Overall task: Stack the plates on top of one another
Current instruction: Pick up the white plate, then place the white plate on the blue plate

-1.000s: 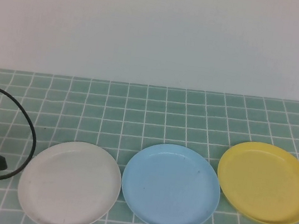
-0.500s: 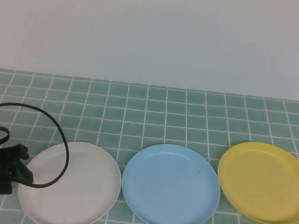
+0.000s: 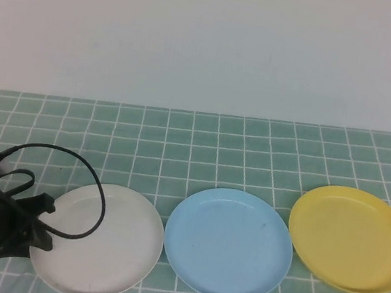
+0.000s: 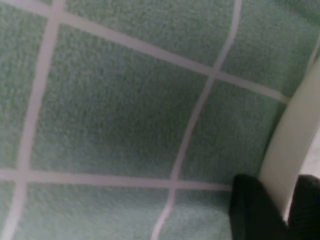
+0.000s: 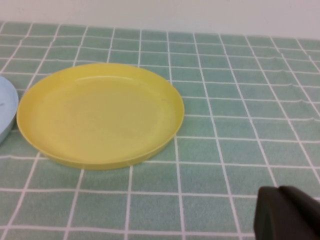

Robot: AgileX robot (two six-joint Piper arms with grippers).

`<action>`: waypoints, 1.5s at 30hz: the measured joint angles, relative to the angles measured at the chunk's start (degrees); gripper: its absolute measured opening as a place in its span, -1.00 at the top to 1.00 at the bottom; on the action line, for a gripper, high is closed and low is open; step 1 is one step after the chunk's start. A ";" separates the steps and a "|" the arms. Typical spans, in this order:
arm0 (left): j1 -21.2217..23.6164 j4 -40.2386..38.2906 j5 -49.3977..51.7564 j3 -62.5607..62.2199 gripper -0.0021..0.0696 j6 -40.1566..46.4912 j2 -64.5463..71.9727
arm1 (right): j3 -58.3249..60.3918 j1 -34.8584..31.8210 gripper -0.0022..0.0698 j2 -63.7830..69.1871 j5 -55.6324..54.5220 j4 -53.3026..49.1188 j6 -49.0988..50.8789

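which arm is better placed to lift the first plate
Left. The left tool straddles the white plate's rim with one finger on each side. The right tool is held above the cloth, apart from the yellow plate, not gripping anything.

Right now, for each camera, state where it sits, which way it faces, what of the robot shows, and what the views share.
High: raised on the robot's side, angled down at the white plate, blue plate and yellow plate; left claw at the white rim.
Left wrist: close over the cloth; claw fingers straddle the white rim.
Right wrist: raised, facing the yellow plate; right claw tip shows.
Shared: both plates also appear in high.
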 joint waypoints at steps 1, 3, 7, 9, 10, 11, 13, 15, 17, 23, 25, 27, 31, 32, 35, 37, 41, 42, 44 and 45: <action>0.00 0.35 0.00 0.00 0.80 0.00 0.05 | 0.00 0.00 0.95 0.00 0.00 0.00 0.00; 0.00 0.49 -0.11 0.00 0.94 0.16 0.05 | 0.00 0.00 0.95 0.00 0.00 0.00 0.00; 0.13 0.38 1.11 -0.89 0.94 0.16 -0.05 | 0.00 0.00 0.95 0.00 0.00 0.00 0.00; 0.13 0.67 2.72 -2.10 0.94 0.16 -0.17 | 0.00 0.00 0.95 0.00 0.00 0.00 0.00; 0.13 0.67 3.56 -2.81 0.94 0.16 -0.60 | 0.00 0.00 0.95 0.00 0.00 0.00 0.00; 0.13 0.67 4.16 -3.50 0.94 0.16 -1.23 | 0.00 0.00 0.95 0.00 0.00 0.00 0.00; 0.13 0.67 4.91 -4.94 0.94 0.03 -3.00 | 0.00 0.00 0.95 0.00 0.00 0.00 0.00; 0.13 0.67 5.48 -6.37 0.94 -0.54 -4.97 | 0.00 0.00 0.95 0.00 0.00 0.00 0.00; 0.13 0.67 6.53 -8.11 0.94 -1.51 -6.95 | 0.00 0.00 0.95 0.00 0.00 0.00 0.00; 0.02 -0.52 11.72 -13.59 0.94 -1.40 -12.18 | 0.00 0.00 0.95 0.00 0.00 0.00 0.00; -0.76 -1.73 13.39 -15.21 0.94 -1.40 -13.16 | 0.00 0.00 0.95 0.00 0.00 0.00 0.00; -2.86 -2.30 14.37 -16.53 0.94 -1.40 -13.60 | 0.00 0.00 0.95 0.00 0.00 0.00 0.00; -11.12 -2.07 13.29 -18.48 0.94 -2.30 -13.69 | 0.00 0.00 0.95 0.00 0.00 0.00 0.00; -12.95 -1.94 12.00 -18.60 0.94 -2.82 -13.69 | 0.00 0.00 0.95 0.00 0.00 0.00 0.00; -18.29 -0.29 7.68 -19.22 0.94 -6.23 -13.00 | 0.00 0.00 0.95 0.00 0.00 0.00 0.00; -20.65 0.24 6.37 -19.71 0.94 -7.17 -11.93 | 0.00 0.00 0.95 0.00 0.00 0.00 0.00; -23.34 0.13 6.40 -21.12 0.94 -8.14 -9.02 | 0.00 0.00 0.95 0.00 0.00 0.00 0.00; -23.97 0.27 6.40 -21.42 0.94 -8.14 -8.23 | 0.00 0.00 0.95 0.00 0.00 0.00 0.00; -24.90 0.27 6.35 -22.18 0.94 -8.14 -6.24 | 0.00 0.00 0.95 0.00 0.00 0.00 0.00; -24.89 0.42 6.35 -22.44 0.94 -8.41 -5.37 | 0.00 0.00 0.95 0.00 0.00 0.00 0.00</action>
